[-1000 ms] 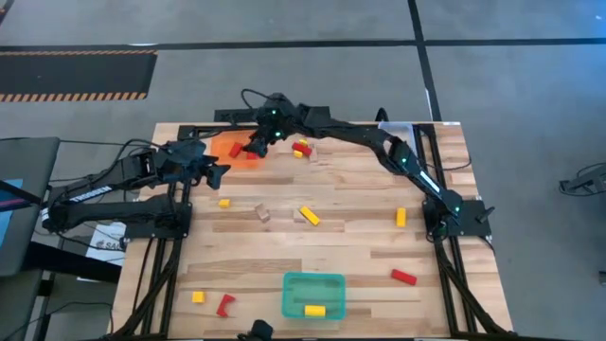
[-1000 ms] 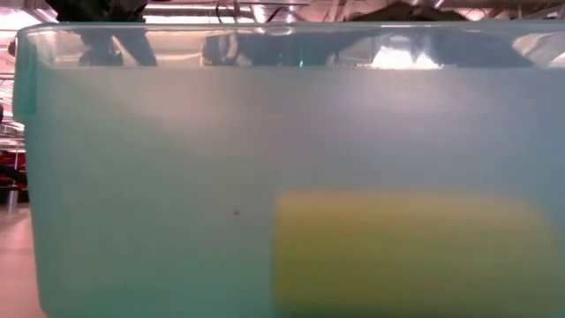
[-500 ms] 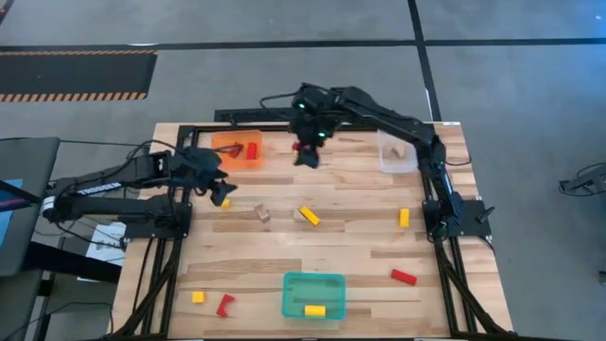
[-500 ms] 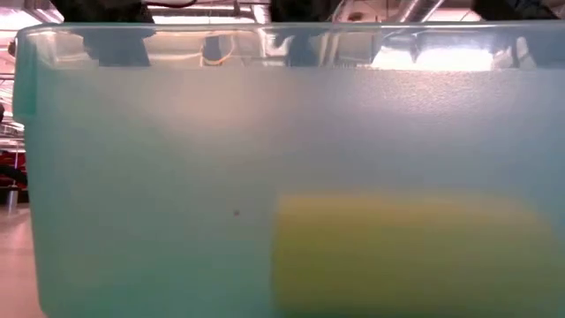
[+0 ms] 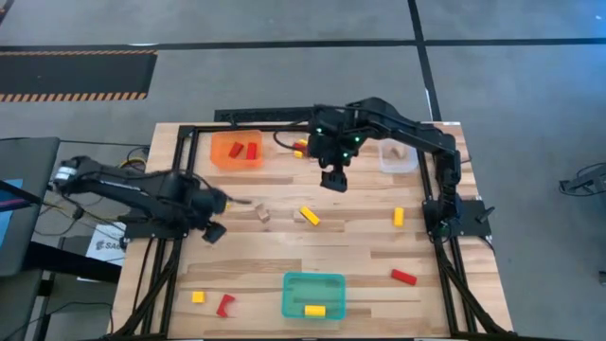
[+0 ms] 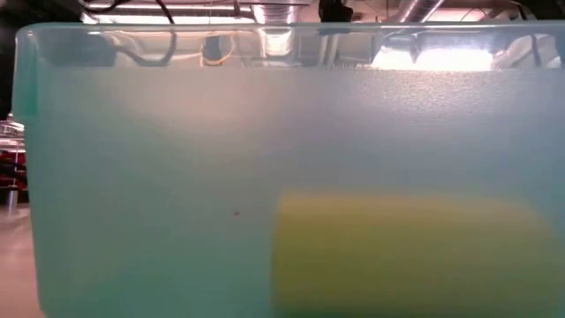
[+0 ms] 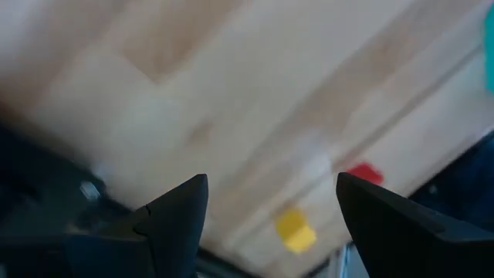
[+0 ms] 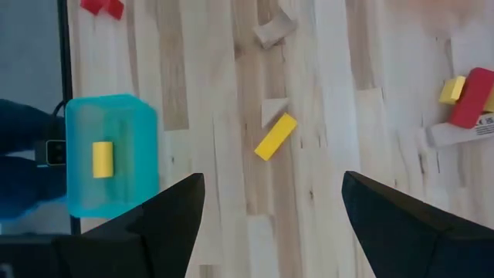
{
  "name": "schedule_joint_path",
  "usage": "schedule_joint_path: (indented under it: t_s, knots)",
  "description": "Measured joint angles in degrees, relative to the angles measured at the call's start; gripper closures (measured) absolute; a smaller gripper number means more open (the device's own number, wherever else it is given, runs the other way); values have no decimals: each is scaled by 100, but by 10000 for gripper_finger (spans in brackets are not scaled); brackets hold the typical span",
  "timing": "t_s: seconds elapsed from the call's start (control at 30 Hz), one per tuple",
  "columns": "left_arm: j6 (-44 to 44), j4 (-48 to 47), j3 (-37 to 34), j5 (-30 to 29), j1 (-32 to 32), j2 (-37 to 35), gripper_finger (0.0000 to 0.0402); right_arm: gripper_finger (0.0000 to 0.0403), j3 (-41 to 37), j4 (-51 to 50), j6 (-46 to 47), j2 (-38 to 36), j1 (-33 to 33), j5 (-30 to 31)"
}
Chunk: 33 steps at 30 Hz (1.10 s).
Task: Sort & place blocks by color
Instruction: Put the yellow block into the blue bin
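My right gripper [image 5: 333, 182] [image 8: 273, 176] hangs open and pointing down, high over the far middle of the table, with nothing between its fingers. My left gripper [image 5: 214, 231] [image 7: 270, 179] is open and tipped down above bare wood at the left, touching nothing. Loose blocks lie flat on the table: a yellow one [image 5: 310, 216] [image 8: 275, 137], two wooden ones [image 5: 261, 213] [image 5: 299, 216], a yellow one [image 5: 399, 217], a red one [image 5: 403, 277]. A yellow [image 5: 198, 296] [image 7: 293, 230] and a red block [image 5: 224, 305] [image 7: 363, 174] lie near the near left corner.
The orange tray [image 5: 223, 157] at the far left holds two red blocks [image 5: 244, 150]. The clear tray [image 5: 398, 161] stands at the far right. The teal tray [image 5: 313, 284] [image 8: 123, 123] at the near middle holds a yellow block [image 5: 314, 310]; its wall [image 6: 177, 177] fills the low view. A red and yellow pair [image 5: 301, 147] lies beside the orange tray.
My right gripper has left the orange tray, rising and going toward the table's right edge to the far middle. My left gripper has gone toward the near edge, sinking and tipping from nearly level to pointing steeply down.
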Motion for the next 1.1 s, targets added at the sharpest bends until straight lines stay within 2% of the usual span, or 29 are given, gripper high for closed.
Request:
schedule_joint_path:
  t_s: [0.1, 0.23, 0.37, 0.43, 0.73, 0.87, 1.1]
  knots:
    - [-412, 60, 0, -189, -482, 256, 127, 77, -2, 54, 15, 0, 97, 9]
    - [-414, 68, 0, -1480, -670, 571, 127, 77, 0, 241, -43, 58, 197, 7]
    - [858, 128, 2, -2880, -576, 829, 127, 77, -6, 326, -140, 61, 191, 4]
    - [1641, 135, 4, -3221, -395, 998, 127, 77, -2, 334, -135, 57, 174, 4]
    - [4722, 330, 2, -3143, 1162, 2077, 127, 77, -2, 227, 18, 63, 166, 2]
    - [5478, 500, -2, -2828, 1593, 2428, 127, 77, -2, 36, 20, 62, 281, -2]
    - [6219, 1028, -142, -2709, 1804, 2837, 127, 77, -7, -28, 173, -19, 520, 0]
